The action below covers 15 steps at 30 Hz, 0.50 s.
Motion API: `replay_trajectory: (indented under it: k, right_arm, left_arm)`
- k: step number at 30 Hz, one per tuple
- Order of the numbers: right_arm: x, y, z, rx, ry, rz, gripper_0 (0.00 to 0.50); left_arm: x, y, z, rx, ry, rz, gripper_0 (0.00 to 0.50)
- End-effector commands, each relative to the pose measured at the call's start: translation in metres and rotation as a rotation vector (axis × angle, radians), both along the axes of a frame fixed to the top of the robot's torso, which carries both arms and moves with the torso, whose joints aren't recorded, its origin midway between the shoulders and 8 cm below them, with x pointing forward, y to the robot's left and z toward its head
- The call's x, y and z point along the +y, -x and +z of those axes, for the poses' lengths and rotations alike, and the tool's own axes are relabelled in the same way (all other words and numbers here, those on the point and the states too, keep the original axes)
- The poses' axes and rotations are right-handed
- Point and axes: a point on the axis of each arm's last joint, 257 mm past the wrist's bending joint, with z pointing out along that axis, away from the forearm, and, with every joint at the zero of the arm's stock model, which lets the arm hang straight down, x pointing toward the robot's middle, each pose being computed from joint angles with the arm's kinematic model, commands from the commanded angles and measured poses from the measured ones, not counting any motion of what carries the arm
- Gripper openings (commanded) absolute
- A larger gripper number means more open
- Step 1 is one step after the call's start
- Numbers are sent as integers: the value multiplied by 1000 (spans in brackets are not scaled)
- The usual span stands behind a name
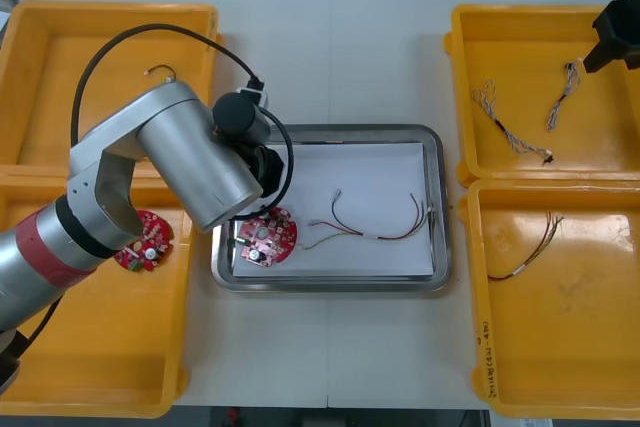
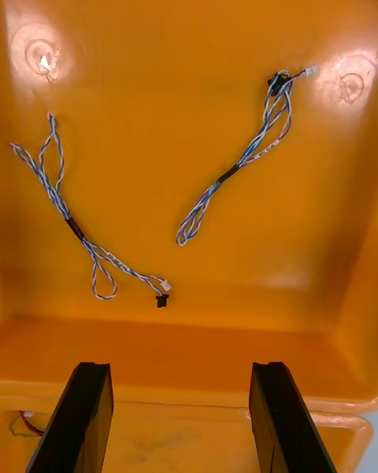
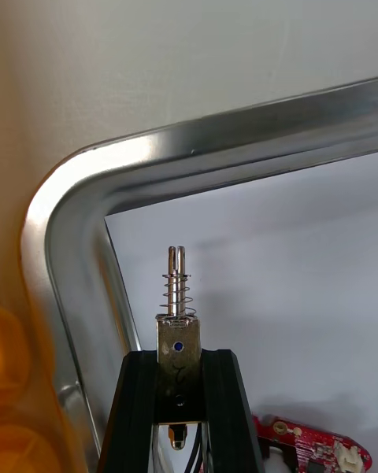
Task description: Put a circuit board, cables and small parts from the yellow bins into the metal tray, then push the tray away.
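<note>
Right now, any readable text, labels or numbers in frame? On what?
Nothing can be quoted.
On the rim of the near right yellow bin: dark marks, too small to read.
On the circuit board in the metal tray: no legible print.
On the small metal part held by the left gripper above the tray: a blue dot, no text.
</note>
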Motion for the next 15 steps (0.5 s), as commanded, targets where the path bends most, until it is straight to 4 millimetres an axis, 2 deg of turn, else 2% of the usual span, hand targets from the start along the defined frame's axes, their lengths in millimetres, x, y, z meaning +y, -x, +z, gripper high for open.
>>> replay_trajectory:
  k: [1,6,8,9,10,11,12,13,15]
  right_arm:
    - [-15,-21,50,-110,-35,-107,500]
    - [-19,-35,45,-126,-64,-184,500]
    - [-21,-38,41,-125,-74,-216,500]
    - [-22,-41,40,-129,-79,-233,500]
    - [-24,-43,37,-128,-83,-253,500]
    - [-26,-44,34,-127,-86,-271,500]
    - [-27,-45,34,-130,-88,-281,500]
    - [-29,-47,31,-131,-92,-301,500]
    - [-33,-49,26,-133,-96,-334,500]
  left_arm:
    - [-10,3,-13,-2,48,40,5]
    - [-9,0,-18,-1,61,49,9]
    - [-11,-1,-17,-5,67,49,81]
    - [-11,-1,-17,-5,69,51,162]
    - [-11,-1,-17,-5,72,55,292]
    - [-12,-1,-17,-4,77,55,388]
    - [-12,-1,-17,-5,80,56,454]
    - [-14,-1,-16,-6,85,57,500]
    - [-16,0,-15,-9,92,57,500]
